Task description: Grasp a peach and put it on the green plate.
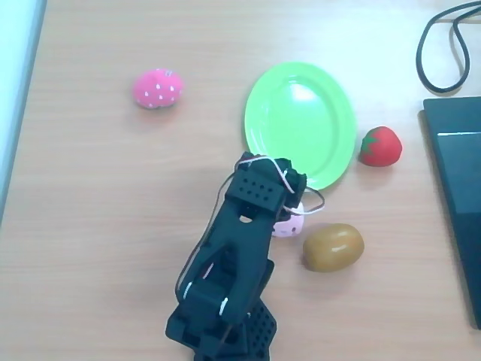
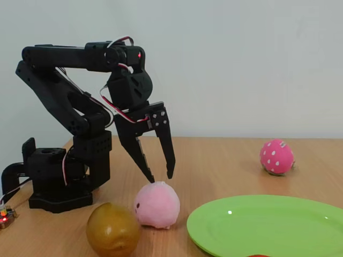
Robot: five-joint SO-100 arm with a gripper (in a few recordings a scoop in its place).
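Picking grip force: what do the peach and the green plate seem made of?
The peach looks like soft plush: matte, slightly fuzzy pale pink surface with no glare. The green plate looks like hard glossy plastic: smooth, with bright light reflections. Neither material is certain from looks alone.

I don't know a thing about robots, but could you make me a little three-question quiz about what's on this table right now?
1. True or false: the peach already lies on the green plate.
2. Multiple choice: the robot's hand is A) open just above the peach, B) shut on the brown fruit, C) resting on the plate.
3. Fill in: in the overhead view, the pink dotted strawberry lies to the ___ of the plate.

Key
1. False: it sits on the table beside the plate's rim.
2. A: the two fingers stand apart, tips right over the peach's top.
3. Left.
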